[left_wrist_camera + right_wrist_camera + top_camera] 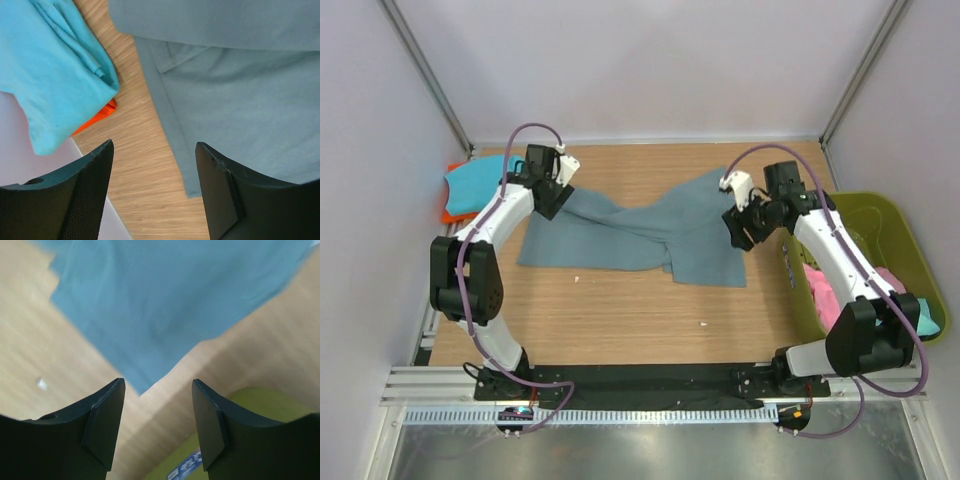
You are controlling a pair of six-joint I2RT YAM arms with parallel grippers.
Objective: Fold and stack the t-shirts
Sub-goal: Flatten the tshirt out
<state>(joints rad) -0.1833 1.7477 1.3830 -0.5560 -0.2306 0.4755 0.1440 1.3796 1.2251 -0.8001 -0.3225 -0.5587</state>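
Evidently the flattening step was in hand: the slate blue-grey t-shirt [640, 235] lay rumpled and twisted on the worktop [620, 320], not yet folded. The left hand [548, 200] hovered at the shirt's far left corner and the right hand [742, 228] at its right edge, both wide open and empty. Next, each would probably need to drop and pinch an edge. Left of that shirt, a turquoise t-shirt [480, 180] lay on an orange one [448, 212].

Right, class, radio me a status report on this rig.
Left gripper open, right gripper open, both over the blue-grey t-shirt. Shirt spread crumpled, unfolded. Green basket close by right gripper.
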